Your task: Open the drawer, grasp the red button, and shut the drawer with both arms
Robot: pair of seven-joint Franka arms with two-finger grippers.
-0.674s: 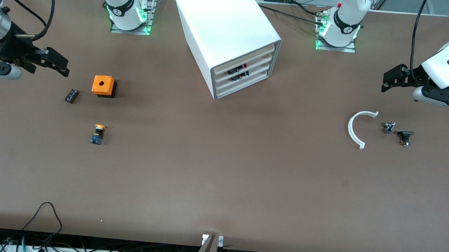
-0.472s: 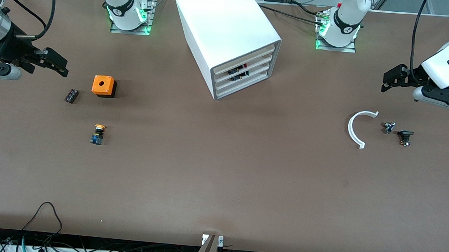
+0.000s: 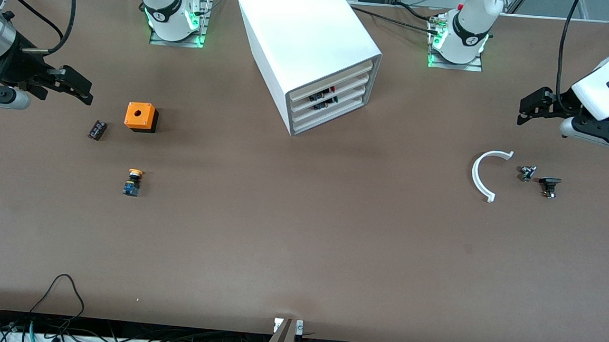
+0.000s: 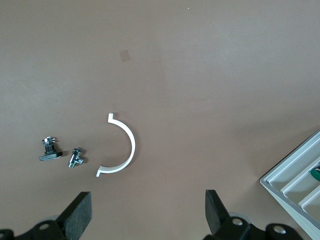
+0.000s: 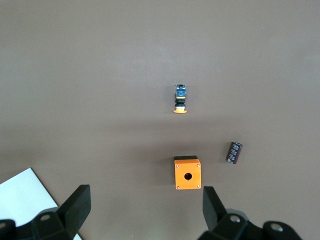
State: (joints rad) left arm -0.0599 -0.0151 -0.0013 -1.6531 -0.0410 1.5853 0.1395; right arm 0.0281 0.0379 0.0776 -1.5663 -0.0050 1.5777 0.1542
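Both grippers, left (image 3: 525, 108) and right (image 3: 79, 87), open, well apart from closed drawer (image 3: 336, 86); orange box (image 3: 141, 116) nearby.

Cabinet (image 3: 311, 55) sits mid-table between my two bases, the drawer (image 3: 330, 91) second from its top and pushed in. Toward my right arm's end: box (image 3: 141, 117) with a capacitor (image 3: 97, 130) beside it, and a second button (image 3: 133, 181) nearer the front camera than both. Toward my left arm's end: curved bracket (image 3: 483, 174), then a small fitting (image 3: 527, 173) and a clamp piece (image 3: 549, 186) just beside it; my right gripper (image 3: 72, 85) and left gripper (image 3: 536, 106) hang over the table's two ends.
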